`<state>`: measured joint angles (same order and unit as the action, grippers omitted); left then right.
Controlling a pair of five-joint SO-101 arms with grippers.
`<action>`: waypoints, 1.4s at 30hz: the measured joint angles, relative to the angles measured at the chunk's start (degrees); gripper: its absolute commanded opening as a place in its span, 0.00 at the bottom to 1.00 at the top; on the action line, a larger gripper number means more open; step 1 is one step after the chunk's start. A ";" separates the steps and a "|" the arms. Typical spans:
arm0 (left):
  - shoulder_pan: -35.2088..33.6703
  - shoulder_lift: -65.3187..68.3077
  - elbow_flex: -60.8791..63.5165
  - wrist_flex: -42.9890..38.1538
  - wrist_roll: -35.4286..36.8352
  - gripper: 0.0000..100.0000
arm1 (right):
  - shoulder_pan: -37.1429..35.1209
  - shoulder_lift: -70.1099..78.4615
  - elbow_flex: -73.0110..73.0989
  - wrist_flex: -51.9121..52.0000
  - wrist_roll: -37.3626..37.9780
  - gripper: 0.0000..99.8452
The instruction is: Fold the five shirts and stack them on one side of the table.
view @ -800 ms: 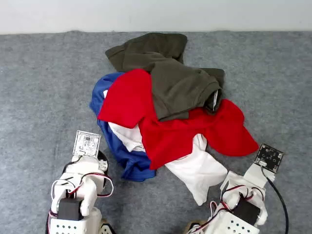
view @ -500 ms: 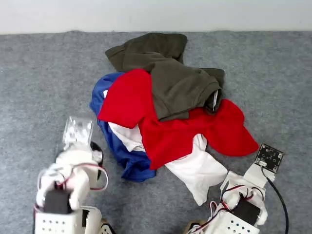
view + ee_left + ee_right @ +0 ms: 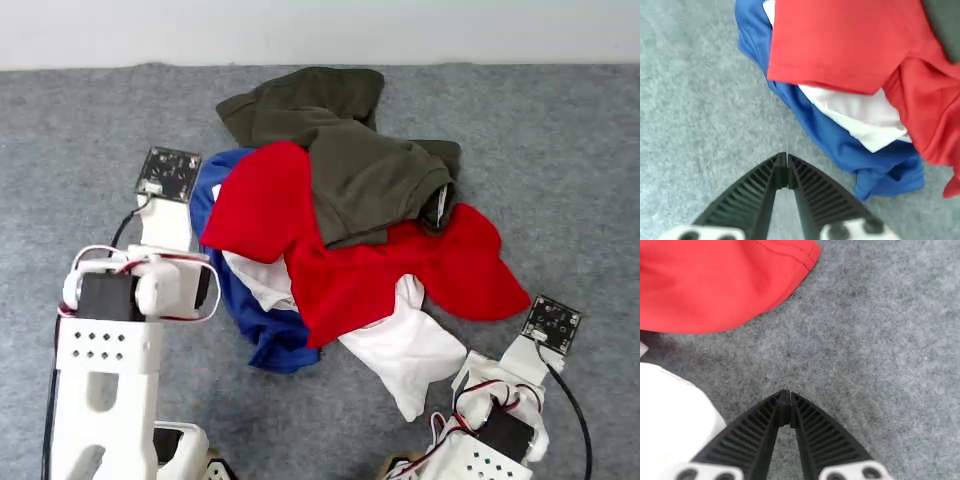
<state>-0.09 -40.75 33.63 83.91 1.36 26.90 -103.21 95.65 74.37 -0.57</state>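
Left jaws: your left gripper is hanging with its jaws pressed tip to tip, gripping nothing, over the grey table just beside the blue shirt
Right jaws: your right gripper is likewise closed on nothing, between the red shirt and the white shirt
Pile: the olive shirt is lying on top, mid-table
Count: four colours are showing; you cannot tell whether the olive cloth is one shirt or two

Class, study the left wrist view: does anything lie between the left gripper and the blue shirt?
Nothing visible does. Bare grey mat alone separates the left gripper, jaws shut, from the blue shirt. The red shirt and white shirt lie on top of the blue one, though.
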 measured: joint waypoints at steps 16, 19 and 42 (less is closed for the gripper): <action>13.01 0.09 -2.02 0.00 -7.47 0.02 | 0.00 0.00 0.00 0.00 0.00 0.01; 14.86 0.09 -2.02 -0.97 -7.47 0.03 | 0.00 0.00 0.00 0.00 0.00 0.01; 21.89 47.74 -26.55 -2.11 -11.34 0.28 | 0.00 0.00 0.00 0.00 0.00 0.01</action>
<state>21.80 6.99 7.08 81.80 -9.98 26.90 -103.21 95.65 74.37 -0.57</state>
